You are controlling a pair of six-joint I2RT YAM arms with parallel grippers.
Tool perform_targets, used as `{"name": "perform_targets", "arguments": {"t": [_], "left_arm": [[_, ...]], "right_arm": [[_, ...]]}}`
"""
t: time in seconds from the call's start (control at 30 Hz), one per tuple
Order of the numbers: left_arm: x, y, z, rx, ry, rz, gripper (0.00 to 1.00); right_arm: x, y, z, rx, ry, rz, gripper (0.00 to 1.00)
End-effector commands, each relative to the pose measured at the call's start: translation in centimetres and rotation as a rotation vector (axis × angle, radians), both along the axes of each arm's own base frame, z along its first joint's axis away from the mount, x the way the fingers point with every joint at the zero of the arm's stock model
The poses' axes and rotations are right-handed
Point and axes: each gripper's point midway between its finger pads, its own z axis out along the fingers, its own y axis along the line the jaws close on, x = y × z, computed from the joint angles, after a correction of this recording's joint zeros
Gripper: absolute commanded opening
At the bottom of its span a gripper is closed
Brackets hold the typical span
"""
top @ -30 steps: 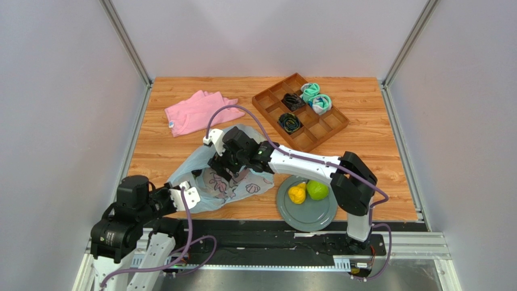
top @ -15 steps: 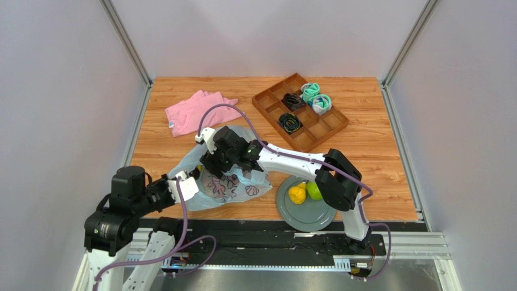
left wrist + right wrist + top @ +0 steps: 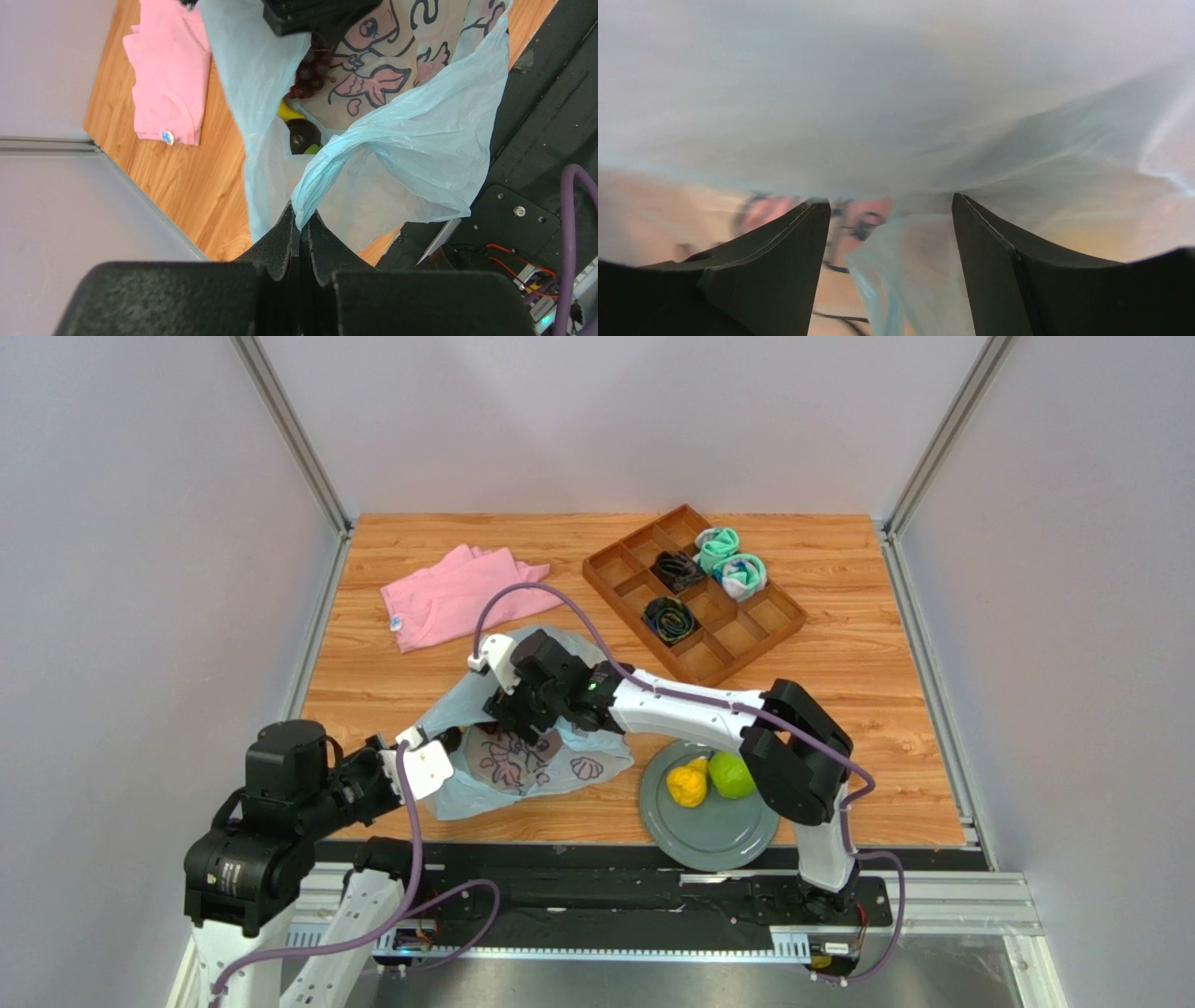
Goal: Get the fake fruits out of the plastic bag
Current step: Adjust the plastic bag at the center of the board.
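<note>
The pale-blue plastic bag (image 3: 554,763) lies on the table's near left, print side up. My left gripper (image 3: 432,760) is shut on one bag handle (image 3: 330,164) and holds the mouth up. Through the mouth I see a dark grape bunch (image 3: 312,70), a yellow banana (image 3: 286,112) and a dark avocado (image 3: 303,136). My right gripper (image 3: 514,717) reaches into the bag from above, jaws open, with only loose bag film (image 3: 913,280) between its fingers. A yellow lemon (image 3: 686,784) and a lime-green apple (image 3: 732,774) sit on the grey plate (image 3: 716,837).
A pink cloth (image 3: 449,595) lies at the back left. A wooden divided tray (image 3: 758,637) with rolled socks (image 3: 730,560) stands at the back right. The black base rail runs just in front of the bag's near edge.
My right gripper dipped left into the bag, then came back slightly right, its jaws a little narrower. The left arm rose a little, keeping the handle.
</note>
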Motion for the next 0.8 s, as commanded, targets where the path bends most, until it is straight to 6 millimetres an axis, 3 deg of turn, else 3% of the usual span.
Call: {"name": "perform_targets", "arguments": {"t": [0.0, 0.1, 0.13, 0.2, 0.27, 0.33, 0.37, 0.43, 0.47, 0.53, 0.63, 0.77], "left_arm": [[-4.2, 1.0, -1.9, 0.036, 0.135, 0.008, 0.00], [-4.5, 0.7, -1.8, 0.013, 0.117, 0.000, 0.00], [-4.6, 0.6, -1.8, 0.006, 0.119, 0.001, 0.00], [-4.9, 0.3, -2.2, -0.012, 0.136, -0.002, 0.00], [-5.0, 0.2, -2.4, -0.021, 0.148, -0.001, 0.00], [-4.9, -0.1, -2.3, -0.041, 0.155, 0.000, 0.00], [-4.7, -0.3, -2.0, -0.050, 0.145, 0.000, 0.00], [-4.6, -0.6, -1.6, -0.073, 0.145, -0.001, 0.00], [-4.5, -0.7, -1.2, -0.085, 0.139, 0.000, 0.00], [-4.5, -1.2, -0.9, -0.103, 0.143, -0.014, 0.00], [-4.4, -1.7, -0.8, -0.121, 0.165, -0.033, 0.00], [-4.1, -1.8, -0.8, -0.117, 0.169, -0.049, 0.00]], "right_arm": [[9.0, -5.5, 5.7, 0.016, -0.260, -0.222, 0.72], [12.7, -9.2, 9.3, 0.054, -0.325, -0.369, 0.70], [13.3, -10.3, 11.0, 0.073, -0.357, -0.418, 0.70], [13.2, -11.2, 12.2, 0.101, -0.368, -0.448, 0.70], [11.7, -11.1, 13.9, 0.161, -0.342, -0.421, 0.69], [9.2, -10.4, 13.2, 0.179, -0.288, -0.366, 0.70], [7.4, -9.6, 14.2, 0.207, -0.292, -0.319, 0.70], [4.8, -8.9, 13.5, 0.194, -0.280, -0.209, 0.72], [3.0, -8.3, 14.6, 0.216, -0.290, -0.141, 0.74], [0.4, -7.5, 14.7, 0.213, -0.274, -0.006, 0.78], [-2.6, -6.8, 16.0, 0.252, -0.233, 0.134, 0.77], [-3.3, -5.6, 14.9, 0.259, -0.157, 0.154, 0.66]]}}
